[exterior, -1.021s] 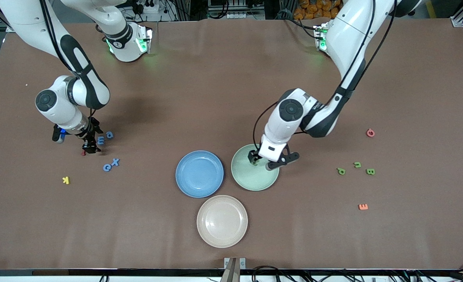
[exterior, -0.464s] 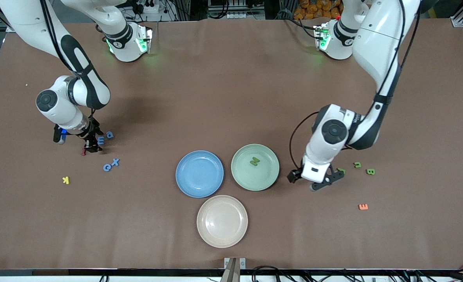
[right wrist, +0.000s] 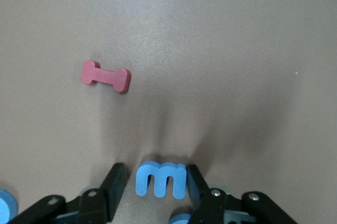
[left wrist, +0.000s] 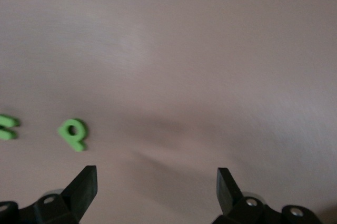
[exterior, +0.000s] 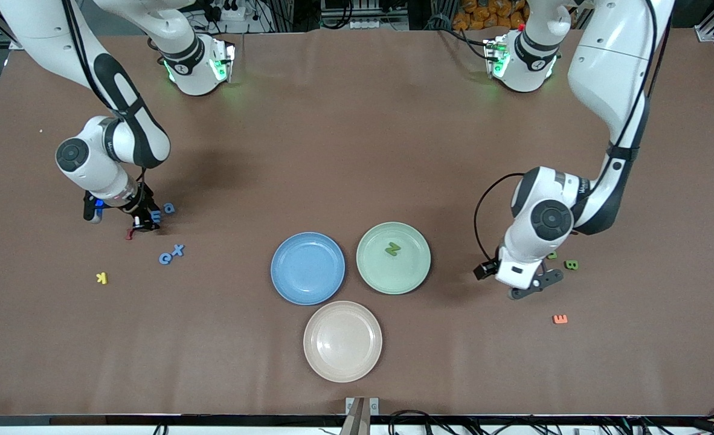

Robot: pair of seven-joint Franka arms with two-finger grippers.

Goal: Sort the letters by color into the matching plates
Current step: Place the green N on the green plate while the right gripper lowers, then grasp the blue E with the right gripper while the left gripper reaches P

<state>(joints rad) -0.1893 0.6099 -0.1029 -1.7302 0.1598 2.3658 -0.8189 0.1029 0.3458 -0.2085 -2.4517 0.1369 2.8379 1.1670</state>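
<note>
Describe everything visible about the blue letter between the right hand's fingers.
The small flat blue foam letter m lies flat on the brown table, matte with rounded edges. The right hand straddles it, one black finger close on each side, jaws not plainly clamped. A red foam letter I lies apart from it.

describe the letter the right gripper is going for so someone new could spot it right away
Start at the right arm's end of the table, where the right gripper is down at a cluster of blue letters. The blue letter m lies flat between its fingers. Unlike the round blue letter beside it and the red letter I, it has three prongs.
</note>
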